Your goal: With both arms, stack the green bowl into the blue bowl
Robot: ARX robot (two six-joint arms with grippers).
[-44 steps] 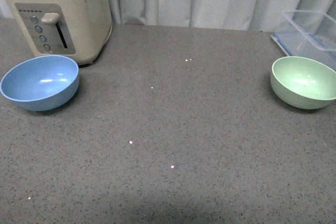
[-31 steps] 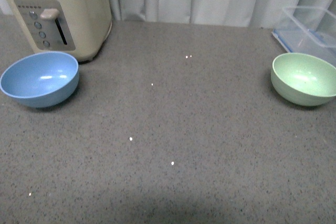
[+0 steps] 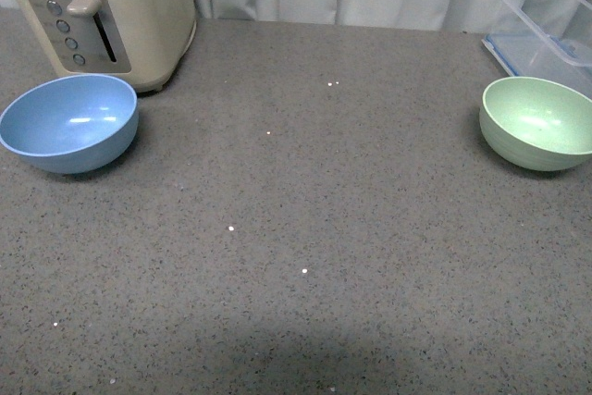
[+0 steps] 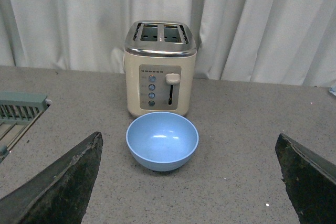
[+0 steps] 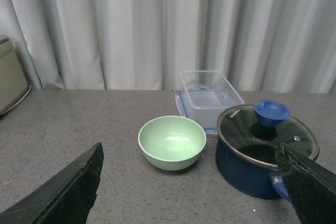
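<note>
Front view: the grey speckled countertop (image 3: 296,228) is carrying the blue bowl (image 3: 69,122) at its far left, just in front of a cream toaster (image 3: 102,6). The green bowl (image 3: 536,122) is sitting at the far right, near a clear plastic container (image 3: 546,30). Both bowls are standing upright, empty and well apart, and neither arm is showing here. Left wrist view: the left gripper (image 4: 187,137) is facing the blue bowl (image 4: 163,140), its fingers (image 4: 63,182) spreading wide, holding nothing and standing clear of the bowl, while the toaster (image 4: 160,69) is standing just behind it. Right wrist view: the right gripper (image 5: 189,146) is facing the green bowl (image 5: 172,142), its fingers (image 5: 63,187) likewise gaping wide and empty. The clear plastic container (image 5: 210,98) is lying behind the bowl, and a dark blue pot with a glass lid (image 5: 265,148) is sitting just beside it. Handling note, as judgement: the reach is seemingly only beginning. The right arm should be taking the green rim on the side away from the pot, one finger going inside the wall. The left arm should be pinching the blue rim away from the toaster, steadying it while the green bowl is coming down level and centred.
</note>
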